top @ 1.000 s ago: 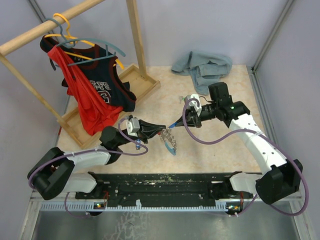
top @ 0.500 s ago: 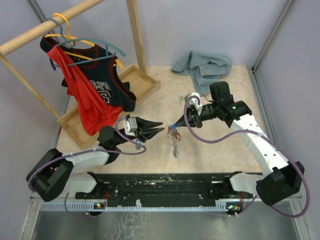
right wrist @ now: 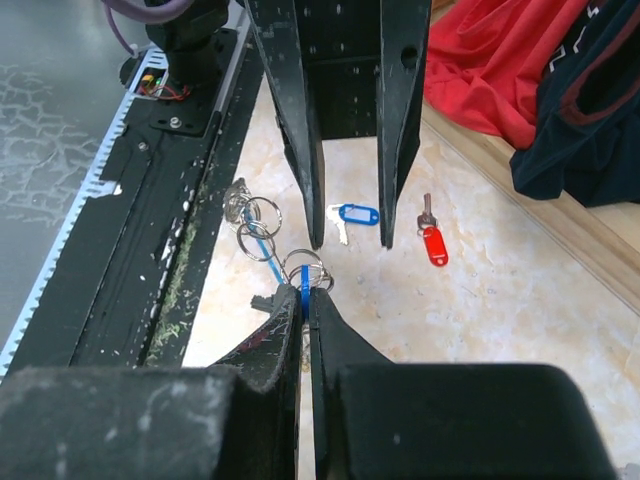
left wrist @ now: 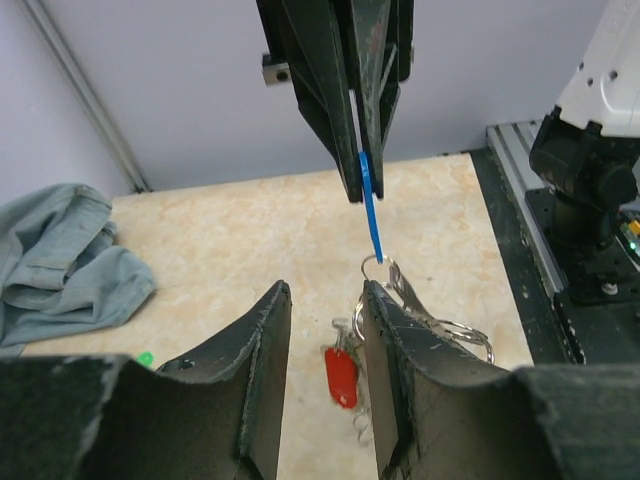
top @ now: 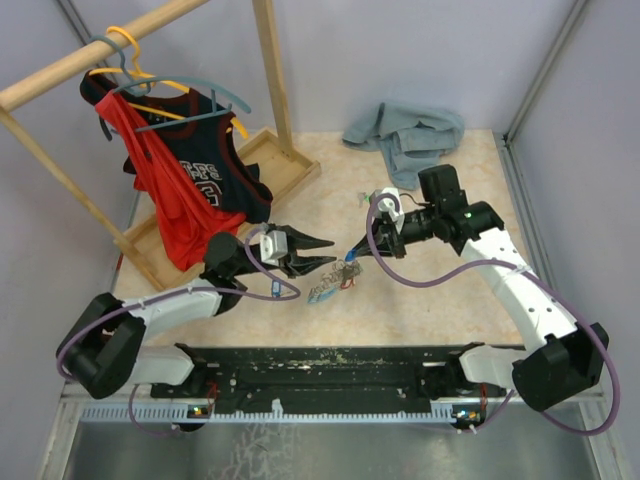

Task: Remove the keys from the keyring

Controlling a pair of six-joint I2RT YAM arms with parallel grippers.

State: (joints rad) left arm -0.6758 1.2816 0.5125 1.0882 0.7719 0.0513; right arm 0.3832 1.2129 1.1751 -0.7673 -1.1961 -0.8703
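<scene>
my right gripper [right wrist: 305, 292] is clamping the blue tag [left wrist: 370, 200], keyring [right wrist: 303, 268] dangling past its tips; i'm seeing left gripper [left wrist: 322, 298] gaping, keys [left wrist: 425, 318] half hiding behind one finger.

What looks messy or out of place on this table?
A grey-blue cloth lies crumpled by the back wall, not hung on the wooden rack, and the red garment droops down to the rack's base.

Top view looks down from behind; opposed wrist views closely share the keyring [right wrist: 303, 268].
</scene>
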